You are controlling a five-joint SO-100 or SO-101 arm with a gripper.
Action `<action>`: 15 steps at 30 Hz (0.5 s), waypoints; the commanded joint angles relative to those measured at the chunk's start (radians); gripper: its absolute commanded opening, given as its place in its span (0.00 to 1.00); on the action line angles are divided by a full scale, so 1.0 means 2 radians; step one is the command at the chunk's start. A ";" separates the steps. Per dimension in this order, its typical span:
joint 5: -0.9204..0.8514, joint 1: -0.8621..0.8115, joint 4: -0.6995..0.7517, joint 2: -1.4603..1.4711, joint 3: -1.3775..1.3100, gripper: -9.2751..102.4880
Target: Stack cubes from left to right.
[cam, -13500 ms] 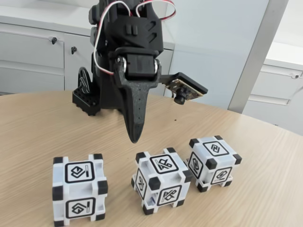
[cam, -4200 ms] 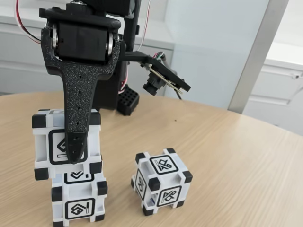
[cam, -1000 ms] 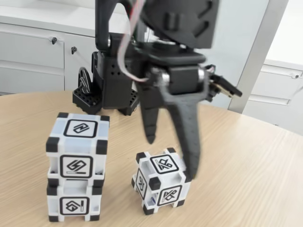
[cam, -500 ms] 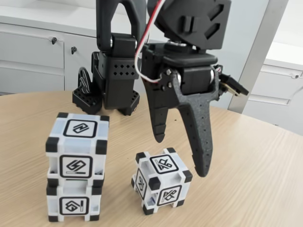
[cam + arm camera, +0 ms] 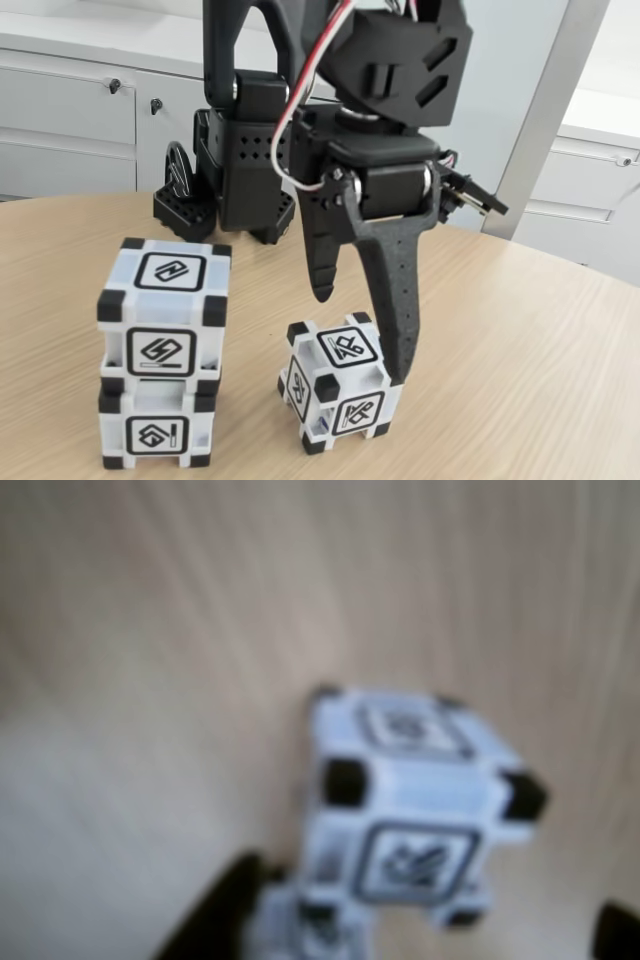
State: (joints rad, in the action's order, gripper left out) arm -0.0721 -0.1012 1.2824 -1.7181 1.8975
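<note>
the three cubes are showing white plastic with black corner blocks and a black-framed square glyph on each face, the glyphs differing: the lower left cube (image 5: 157, 433), the upper left cube (image 5: 164, 315) and the right cube (image 5: 340, 382), which is appearing blurred in the wrist view (image 5: 410, 810). the gripper (image 5: 361, 335) and arm are showing matte black, with red and white wires looping over them. the table (image 5: 520, 370) is showing pale wood grain. the far cabinets (image 5: 70, 110) are looking light grey with dark knobs.
</note>
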 commanded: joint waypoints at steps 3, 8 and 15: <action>-0.001 -0.006 -0.005 0.000 -0.002 0.40; -0.006 -0.006 -0.005 0.000 -0.002 0.40; -0.002 -0.007 -0.048 0.018 -0.002 0.40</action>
State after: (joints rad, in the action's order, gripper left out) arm -0.0767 -0.1028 1.2180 -1.6966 1.8991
